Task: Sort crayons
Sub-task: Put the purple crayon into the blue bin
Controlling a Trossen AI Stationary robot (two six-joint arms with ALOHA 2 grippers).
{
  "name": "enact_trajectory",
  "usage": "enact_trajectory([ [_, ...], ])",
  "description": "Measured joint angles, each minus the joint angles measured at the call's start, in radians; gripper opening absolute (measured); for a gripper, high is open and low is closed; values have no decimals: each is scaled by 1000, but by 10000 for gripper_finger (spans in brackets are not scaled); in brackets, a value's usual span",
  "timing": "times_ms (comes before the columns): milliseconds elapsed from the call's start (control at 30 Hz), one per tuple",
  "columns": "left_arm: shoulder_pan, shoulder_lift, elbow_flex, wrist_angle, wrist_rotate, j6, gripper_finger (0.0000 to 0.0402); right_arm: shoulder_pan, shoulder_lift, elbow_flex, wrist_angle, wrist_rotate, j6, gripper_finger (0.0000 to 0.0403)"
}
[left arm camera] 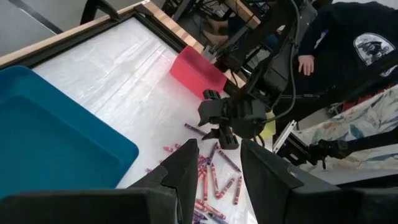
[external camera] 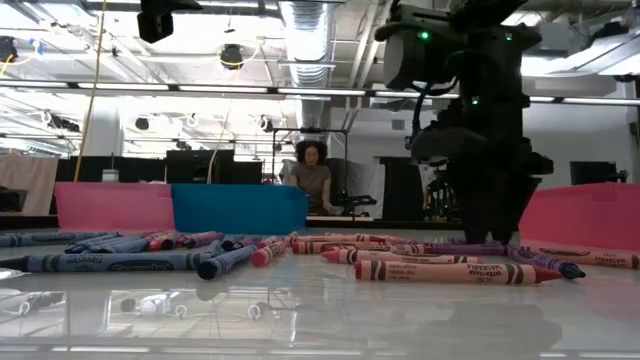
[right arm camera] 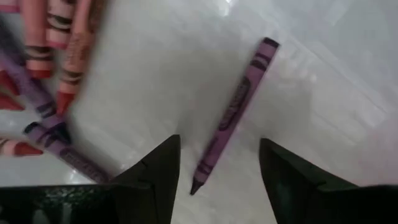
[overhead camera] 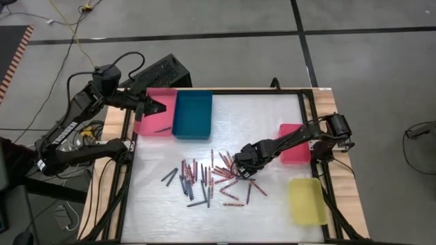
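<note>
Many crayons are lying scattered mid-table in the high view, w/ the right gripper sitting low at the pile's right edge. Four trays: pink tray, blue tray, red tray, yellow tray. The left gripper is hanging over the pink tray.

Low view: crayons are lying in a loose jumble.

Left wrist view: left fingers are standing apart, holding nothing.

Right wrist view: one purple crayon is lying between the spread right fingers, not pinched.

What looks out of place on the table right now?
Nothing is damaged. The crayons still lie scattered loose mid-table, except one dark crayon in the pink tray. The right claw is open over a purple crayon lying apart from the pile.
</note>
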Motion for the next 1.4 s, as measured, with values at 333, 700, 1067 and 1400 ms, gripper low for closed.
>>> enact_trajectory([
  [333,0,0,0,-18,0,2,110,-12,47,-1,16,-65,20,130],
  [700,0,0,0,-75,-9,4,110,-24,45,0,17,-82,65,6],
  [1067,0,-5,0,-91,-10,18,110,-46,54,109,-35,-50,42,5],
  [1400,0,-20,0,-108,-29,53,110,-154,51,305,-71,18,-137,4],
])
